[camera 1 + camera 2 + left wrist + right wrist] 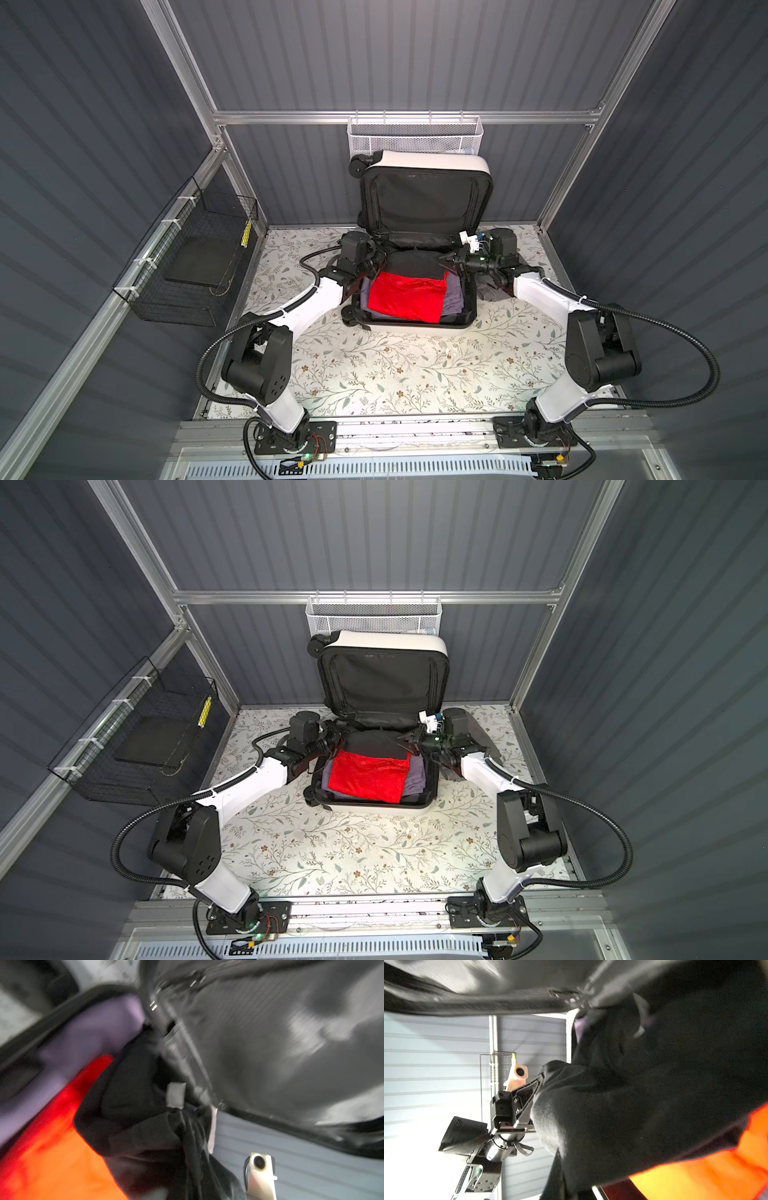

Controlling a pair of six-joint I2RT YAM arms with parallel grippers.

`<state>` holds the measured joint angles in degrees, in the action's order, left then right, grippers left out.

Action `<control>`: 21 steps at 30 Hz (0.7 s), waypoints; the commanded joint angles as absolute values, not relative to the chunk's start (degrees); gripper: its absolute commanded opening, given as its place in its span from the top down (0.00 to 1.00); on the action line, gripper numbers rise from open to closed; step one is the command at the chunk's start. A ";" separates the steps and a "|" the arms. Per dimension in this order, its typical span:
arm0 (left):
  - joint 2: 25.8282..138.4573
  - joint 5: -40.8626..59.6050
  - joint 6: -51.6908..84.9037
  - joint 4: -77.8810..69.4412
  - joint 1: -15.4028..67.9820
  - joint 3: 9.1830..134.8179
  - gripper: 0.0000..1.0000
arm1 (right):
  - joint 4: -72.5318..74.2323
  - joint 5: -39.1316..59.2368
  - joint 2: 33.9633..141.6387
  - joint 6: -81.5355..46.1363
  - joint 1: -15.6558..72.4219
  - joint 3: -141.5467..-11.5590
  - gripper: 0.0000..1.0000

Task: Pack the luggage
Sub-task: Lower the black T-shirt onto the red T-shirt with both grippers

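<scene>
On the floral table [374, 374] we see one luggage [415, 161] open at the middle of the far edge, lid upright. Inside we count three: red garment [405, 297], purple garment [455, 299], black garment [409, 266]. Left gripper [379, 261] and right gripper [444, 259], both closed, pinch the black garment's ends. Two hang beyond: white mesh basket [411, 135], black wire basket [187, 266]

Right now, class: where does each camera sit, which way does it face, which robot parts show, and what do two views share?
Top views: high behind the robot, looking down on the open luggage; left arm and right arm show.
Left wrist: on the left arm, facing the black garment; the right wrist camera shows.
Right wrist: on the right arm, facing the left gripper.
Shared: both wrist views show the red garment.
</scene>
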<state>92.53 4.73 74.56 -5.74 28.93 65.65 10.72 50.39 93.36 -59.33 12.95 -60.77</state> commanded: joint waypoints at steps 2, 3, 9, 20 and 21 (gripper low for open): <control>86.40 2.44 74.45 -9.65 30.96 60.69 1.00 | 16.81 51.52 88.54 -58.67 12.74 -56.21 1.00; 85.72 2.25 74.77 -9.83 31.34 59.57 1.00 | 17.41 51.50 88.12 -58.90 12.74 -55.07 1.00; 82.63 1.75 76.03 -11.08 34.33 53.78 0.89 | 20.84 51.68 85.02 -60.49 12.83 -47.17 1.00; 74.69 -0.34 74.87 -5.72 34.89 48.64 0.00 | 18.55 49.38 79.97 -59.96 12.92 -37.89 0.56; 74.18 -0.49 74.51 -4.83 34.85 48.86 0.00 | 17.63 48.78 79.32 -59.83 12.84 -37.58 0.52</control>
<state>76.47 0.93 75.90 -7.31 34.63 48.99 18.39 50.13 81.38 -60.51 13.04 -38.57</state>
